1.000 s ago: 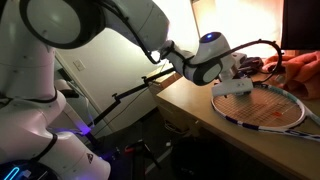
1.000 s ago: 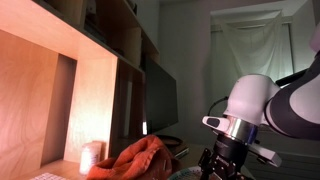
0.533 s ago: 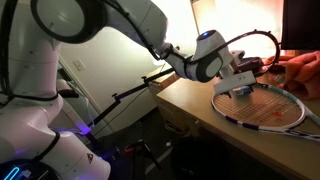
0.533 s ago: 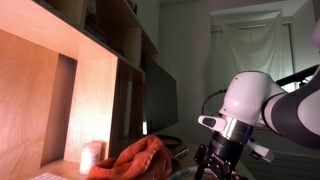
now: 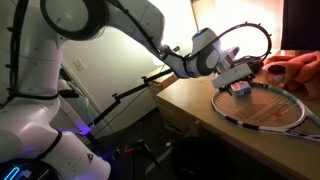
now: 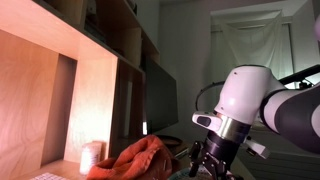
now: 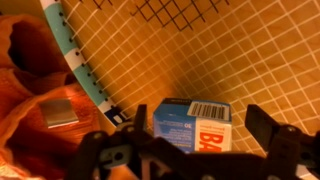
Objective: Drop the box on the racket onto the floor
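Note:
The box (image 7: 190,122) is a small blue carton with a barcode and red lettering. It lies on the strings of the racket (image 7: 80,62) in the wrist view. My gripper (image 7: 200,128) is open, with one dark finger (image 7: 140,126) to the left of the box and the other to its right. I cannot tell whether either finger touches it. In an exterior view the gripper (image 5: 238,80) hangs low over the racket (image 5: 265,110) on the wooden table, and the box (image 5: 241,89) peeks out below it. The dark floor (image 5: 140,152) with its blue-purple glow lies below the table's edge.
An orange cloth (image 5: 300,68) (image 6: 140,158) lies bunched beside the racket head (image 7: 25,95), and a small grey square (image 7: 58,113) rests on it. The wooden table (image 5: 195,118) ends near the robot's base. Wooden shelving (image 6: 70,80) and a white cup (image 6: 92,155) stand behind.
The wrist has shifted and turned a little over the racket head, and the gripper now sits around the box. The jaws stayed open and the box has not moved.

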Robot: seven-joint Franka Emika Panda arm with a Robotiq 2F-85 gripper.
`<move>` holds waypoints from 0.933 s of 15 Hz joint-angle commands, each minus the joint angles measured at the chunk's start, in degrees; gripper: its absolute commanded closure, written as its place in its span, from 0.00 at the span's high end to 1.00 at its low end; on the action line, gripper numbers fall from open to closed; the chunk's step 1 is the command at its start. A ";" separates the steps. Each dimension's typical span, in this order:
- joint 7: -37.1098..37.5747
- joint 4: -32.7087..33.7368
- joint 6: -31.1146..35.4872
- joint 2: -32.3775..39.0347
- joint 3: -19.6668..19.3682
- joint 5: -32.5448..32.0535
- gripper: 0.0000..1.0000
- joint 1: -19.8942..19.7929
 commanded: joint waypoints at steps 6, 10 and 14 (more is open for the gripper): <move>-1.73 2.68 -5.17 -0.35 2.79 -2.97 1.00 -1.38; -4.14 5.60 -9.83 0.62 4.44 -2.47 1.00 -1.72; -6.29 8.24 -13.78 1.58 5.24 -2.00 1.00 -1.74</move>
